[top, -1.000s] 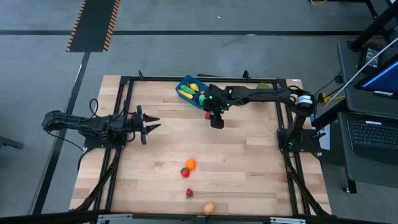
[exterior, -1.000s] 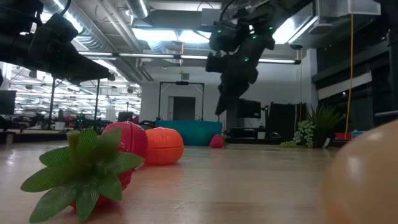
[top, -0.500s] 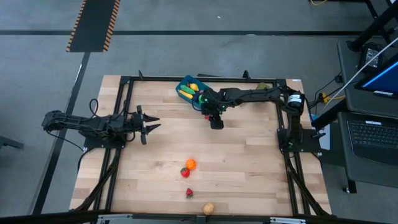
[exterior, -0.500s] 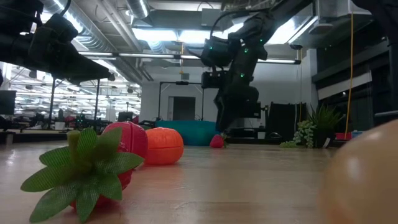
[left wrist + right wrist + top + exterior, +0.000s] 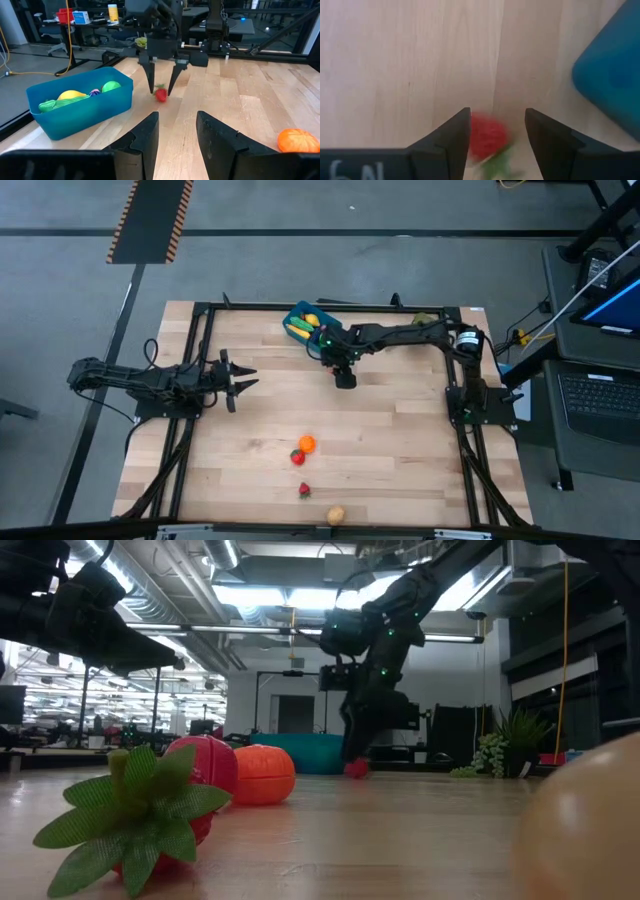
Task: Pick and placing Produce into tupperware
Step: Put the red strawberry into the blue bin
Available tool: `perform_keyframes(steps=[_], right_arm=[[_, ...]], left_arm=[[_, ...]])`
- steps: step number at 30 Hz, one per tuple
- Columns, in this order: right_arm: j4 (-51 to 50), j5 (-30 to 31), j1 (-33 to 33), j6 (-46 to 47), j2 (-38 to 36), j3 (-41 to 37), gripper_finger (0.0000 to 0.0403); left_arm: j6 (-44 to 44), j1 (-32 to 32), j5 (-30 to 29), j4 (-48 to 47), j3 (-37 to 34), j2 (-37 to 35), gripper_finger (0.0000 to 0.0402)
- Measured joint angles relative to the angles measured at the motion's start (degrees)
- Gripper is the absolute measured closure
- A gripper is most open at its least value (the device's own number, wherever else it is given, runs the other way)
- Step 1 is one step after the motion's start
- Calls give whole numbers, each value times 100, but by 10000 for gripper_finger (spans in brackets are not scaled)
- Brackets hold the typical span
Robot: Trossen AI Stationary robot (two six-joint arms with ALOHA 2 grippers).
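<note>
Your right gripper (image 5: 161, 90) is spread wide, straddling the red strawberry (image 5: 160, 94), which sits at 5 o'clock off the blue tupperware (image 5: 75, 109). It looks roughly centred between the fingers. Left gripper (image 5: 243, 383) idles unclenched at 9 o'clock.

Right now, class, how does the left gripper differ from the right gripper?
The left gripper waits over bare wood at the table's left side, nothing between its fingers; the right gripper points down beside the blue container, its fingers straddling a small red strawberry. Both are open.
</note>
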Motion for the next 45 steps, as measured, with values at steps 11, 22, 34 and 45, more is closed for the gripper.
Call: perform_keyframes(steps=[11,22,34,45], right_arm=[[44,224,2,0,209,-7,214],[-1,285,2,42,192,220,214],[-794,288,45,489,189,676,214],[-2180,289,79,2662,185,1468,214]], left_arm=[[0,1,1,-2,0,31,278],[0,1,1,-2,0,31,278],[2,0,1,-2,0,31,278],[39,-1,1,-2,0,31,278]])
